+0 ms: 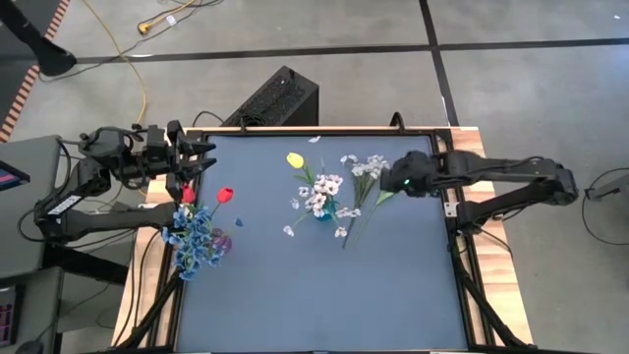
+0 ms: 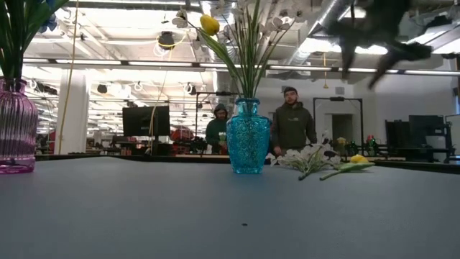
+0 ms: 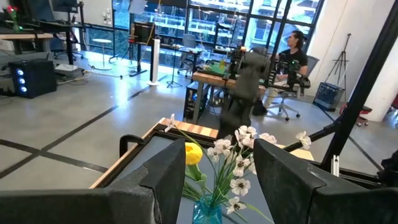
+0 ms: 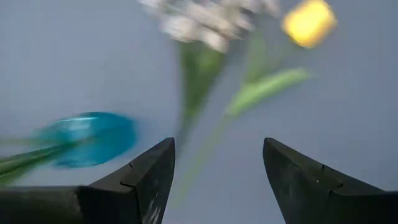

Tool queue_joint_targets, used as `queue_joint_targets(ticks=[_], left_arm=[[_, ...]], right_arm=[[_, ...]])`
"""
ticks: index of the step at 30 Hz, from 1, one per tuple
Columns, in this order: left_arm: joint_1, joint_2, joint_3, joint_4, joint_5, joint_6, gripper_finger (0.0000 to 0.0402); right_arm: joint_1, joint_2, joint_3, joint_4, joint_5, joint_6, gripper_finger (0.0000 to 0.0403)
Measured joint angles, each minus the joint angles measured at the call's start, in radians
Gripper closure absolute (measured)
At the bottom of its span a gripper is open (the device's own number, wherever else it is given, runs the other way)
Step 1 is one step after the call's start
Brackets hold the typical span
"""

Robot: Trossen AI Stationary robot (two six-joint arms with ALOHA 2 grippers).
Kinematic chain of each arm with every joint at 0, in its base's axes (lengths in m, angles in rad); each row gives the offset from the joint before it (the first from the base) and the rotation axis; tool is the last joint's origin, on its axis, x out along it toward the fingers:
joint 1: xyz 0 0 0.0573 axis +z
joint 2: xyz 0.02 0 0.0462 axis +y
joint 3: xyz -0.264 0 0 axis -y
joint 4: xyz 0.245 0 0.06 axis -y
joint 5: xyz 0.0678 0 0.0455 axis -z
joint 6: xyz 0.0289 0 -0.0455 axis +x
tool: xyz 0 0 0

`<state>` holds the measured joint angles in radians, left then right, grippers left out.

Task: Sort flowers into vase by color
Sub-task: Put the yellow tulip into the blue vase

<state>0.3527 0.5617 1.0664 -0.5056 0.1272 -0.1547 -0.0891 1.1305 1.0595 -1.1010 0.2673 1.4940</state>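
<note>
Loose flowers: a white spray [image 1: 366, 169] and a yellow tulip [image 4: 309, 22] lie flat on the table [image 1: 324, 295] near its right edge, just beside the blue vase [image 1: 324, 210].
Blue vase: near the table's middle, already holding white sprays and one yellow tulip [image 1: 295, 159].
Purple vase: [image 1: 218, 242] near the left edge, holding blue sprays [image 1: 197, 241] and red tulips [image 1: 225, 195].
Right gripper: [image 1: 401, 181] over the loose stems, fingers spread, grasping nothing.
Left gripper: [image 1: 201, 157] by the far-left corner, fingers apart, empty.
Risk, grasp: the two stems lie close together, so a careless pinch could lift both.
Risk, vase: the blue vase is near; a sweeping stem or wrist could tip it.
Risk, sorting: the yellow tulip may join the white sprays.
</note>
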Motion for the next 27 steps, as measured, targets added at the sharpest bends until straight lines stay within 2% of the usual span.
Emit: queue_joint_targets(ticks=[5, 9, 13, 21, 24, 27], left_arm=[[0.000, 0.000, 0.000, -0.004, 0.026, 0.004, 0.0224], [0.000, 0.000, 0.000, -0.018, 0.027, 0.004, 0.0224], [0.000, 0.000, 0.000, -0.031, 0.027, 0.004, 0.0224], [0.000, 0.000, 0.000, -0.037, 0.028, -0.011, 0.0224], [0.000, 0.000, 0.000, -0.059, 0.029, -0.023, 0.0224], [0.000, 0.000, 0.000, -0.082, 0.029, -0.033, 0.0224]], right_arm=[[0.024, 0.088, -0.095, 0.007, -0.004, 0.146, 0.0133], [0.026, 0.176, -0.168, 0.124, -0.022, 0.206, 0.0133], [0.006, 0.285, -0.210, 0.263, -0.013, 0.215, 0.0133], [-0.051, 0.498, -0.212, 0.446, -0.003, 0.193, 0.0133], [-0.064, 0.546, -0.204, 0.469, -0.005, 0.181, 0.0136], [-0.065, 0.581, -0.190, 0.435, -0.005, 0.187, 0.0163]])
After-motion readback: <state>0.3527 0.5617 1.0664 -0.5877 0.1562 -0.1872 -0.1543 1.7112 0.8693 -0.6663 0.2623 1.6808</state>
